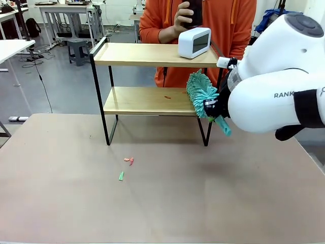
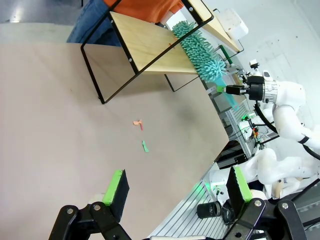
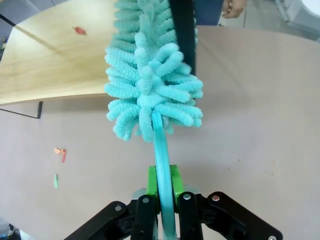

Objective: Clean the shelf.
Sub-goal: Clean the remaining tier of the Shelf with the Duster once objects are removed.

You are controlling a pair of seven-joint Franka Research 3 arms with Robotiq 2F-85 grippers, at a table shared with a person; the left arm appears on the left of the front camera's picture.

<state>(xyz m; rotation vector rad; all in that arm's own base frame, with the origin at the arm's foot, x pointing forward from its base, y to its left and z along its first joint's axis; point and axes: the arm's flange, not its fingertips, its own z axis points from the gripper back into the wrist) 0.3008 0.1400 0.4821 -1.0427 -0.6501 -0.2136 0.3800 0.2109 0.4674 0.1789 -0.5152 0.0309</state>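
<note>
The shelf (image 1: 147, 54) stands near the far edge of the surface (image 1: 213, 203), about midway along it. Its lower board (image 1: 142, 101) is not clean yet: a red scrap (image 1: 167, 96) lies toward its right half. The teal microfibre duster (image 1: 199, 94) has its head at that board's right end, a little short of the scrap. The right end effector (image 3: 164, 182) is clamped narrow on the duster's handle. My guess is the job is partly done, since an orange scrap (image 1: 129, 160) and a green scrap (image 1: 121, 176) lie on the surface in front of the shelf, perhaps brushed down. The top board looks bare of crumbs.

A white device (image 1: 194, 42) sits at the top board's right end and would block a full sweep there. The black right front frame post (image 3: 182, 30) crosses right at the duster's head, so a sideways stroke could catch on it. The left end effector (image 2: 177, 186) hangs wide over the surface, holding nothing. Behind the shelf stands a person (image 1: 233, 30) in orange holding a phone (image 1: 192, 11).
</note>
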